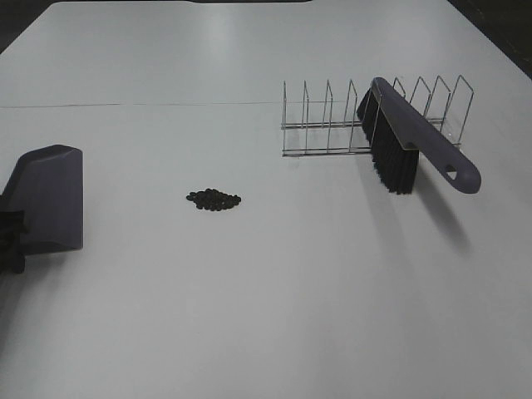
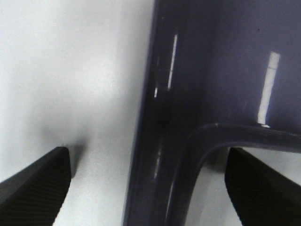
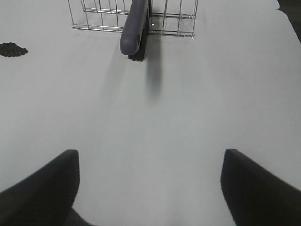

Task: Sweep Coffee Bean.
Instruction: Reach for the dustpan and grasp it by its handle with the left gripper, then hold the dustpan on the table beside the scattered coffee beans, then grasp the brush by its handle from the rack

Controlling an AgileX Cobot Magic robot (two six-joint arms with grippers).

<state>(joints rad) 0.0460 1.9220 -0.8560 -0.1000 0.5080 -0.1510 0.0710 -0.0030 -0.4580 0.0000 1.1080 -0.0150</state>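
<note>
A: dustpan [image 2: 225,70] is glossy plastic, right? Reflections all over it.
B: yep. brush [image 1: 420,137] handle too, smooth plastic, with coarse bristles. rack [image 1: 324,126] is thin shiny metal wire, table [image 1: 249,316] looks smooth and matt.

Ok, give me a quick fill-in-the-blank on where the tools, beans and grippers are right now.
1. The brush leans in the wire rack, on the ____ side of the exterior high view.
2. The coffee bean cluster lies on the table between the dustpan and the rack, touching ____ of them.
3. The left gripper has its open jaws on either side of part of the ____.
4. The right gripper is ____, holding nothing.
Missing words: right; neither; dustpan; open.
</note>
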